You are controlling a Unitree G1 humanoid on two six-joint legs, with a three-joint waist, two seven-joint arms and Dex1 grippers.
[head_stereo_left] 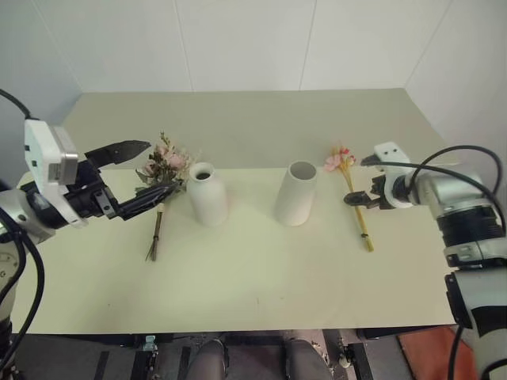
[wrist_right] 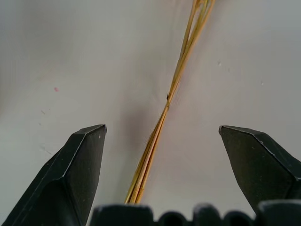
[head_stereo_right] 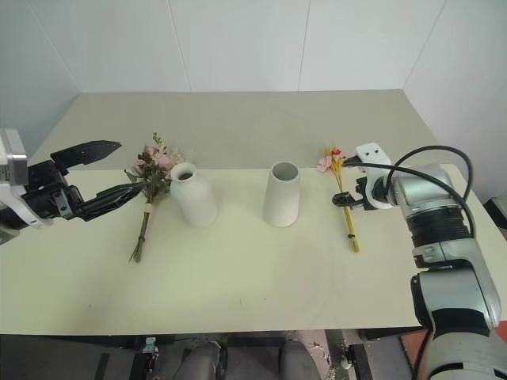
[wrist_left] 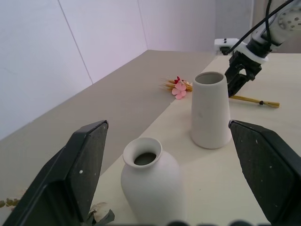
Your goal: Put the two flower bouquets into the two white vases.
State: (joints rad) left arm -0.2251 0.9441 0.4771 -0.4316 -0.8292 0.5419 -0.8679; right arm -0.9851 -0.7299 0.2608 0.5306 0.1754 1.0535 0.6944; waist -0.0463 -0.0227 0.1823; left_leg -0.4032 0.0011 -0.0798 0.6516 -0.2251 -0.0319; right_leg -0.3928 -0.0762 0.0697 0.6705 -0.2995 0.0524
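Between spread right fingers [wrist_right: 89, 155]: yellow stalks [wrist_right: 162, 117] flat on table [wrist_right: 70, 61]

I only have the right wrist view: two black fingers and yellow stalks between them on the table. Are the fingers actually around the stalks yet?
Observer: The right gripper is spread open above the yellow bunch, which lies flat on the table; its fingers straddle the stalks, not closed.
Operator: Which vase is nearest?
Observer: The wide-mouthed vase, upright, beside the bunch toward the robot's left.
Operator: Left side?
Observer: The left gripper is open, hovering by the rose bouquet, which lies on the table next to the bottle-shaped vase. Both vases look empty.
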